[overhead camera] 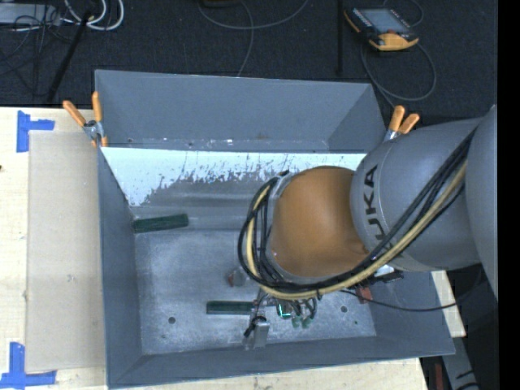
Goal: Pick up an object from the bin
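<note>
Hanging low inside the grey bin (227, 112), toward the lower middle of the frame, with the claw (258, 330) just above the floor or touching it; not being able to tell which. Lying just left of the claw and a little above it in the frame, a dark green flat bar (229, 307), stretched left to right across the floor. Sitting a little further up the frame, a small brownish scrap (236, 279). Lying well apart, at the upper left of the floor, a second dark green bar (161, 223).

Hiding much of the claw beneath the orange wrist cover (313, 218) and the cable loops (250, 242), so not being able to tell how far open it is, and not seeing anything gripped in it.

Judging this as the approach step, with no grasp yet made and the nearer green bar the likeliest target. Calling next for centring over that bar's right end, straddling its narrow width, closing, then lifting straight up clear of the walls. Risking the thin bar slipping away flat against the floor.
</note>
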{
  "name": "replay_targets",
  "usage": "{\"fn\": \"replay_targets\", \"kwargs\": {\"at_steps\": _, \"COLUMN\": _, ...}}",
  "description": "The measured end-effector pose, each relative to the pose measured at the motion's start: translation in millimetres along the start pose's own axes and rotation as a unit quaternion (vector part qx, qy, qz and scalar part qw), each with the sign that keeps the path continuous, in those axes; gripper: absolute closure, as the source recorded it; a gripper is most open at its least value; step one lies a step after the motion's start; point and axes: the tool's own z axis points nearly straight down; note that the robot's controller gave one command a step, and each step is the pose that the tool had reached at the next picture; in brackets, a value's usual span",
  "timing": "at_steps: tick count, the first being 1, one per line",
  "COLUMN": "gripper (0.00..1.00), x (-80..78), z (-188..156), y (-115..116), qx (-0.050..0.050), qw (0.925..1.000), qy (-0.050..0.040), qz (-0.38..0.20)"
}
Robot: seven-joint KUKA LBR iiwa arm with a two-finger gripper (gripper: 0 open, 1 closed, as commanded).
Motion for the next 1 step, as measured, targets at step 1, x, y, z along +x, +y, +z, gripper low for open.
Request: {"fn": "replay_targets", "kwargs": {"at_steps": 1, "gripper": 0.0, "x": -49.8, "z": 82.5, "y": -4.1, "qx": 0.0, "qw": 0.9998, "qy": -0.0034, "qz": -0.021}}
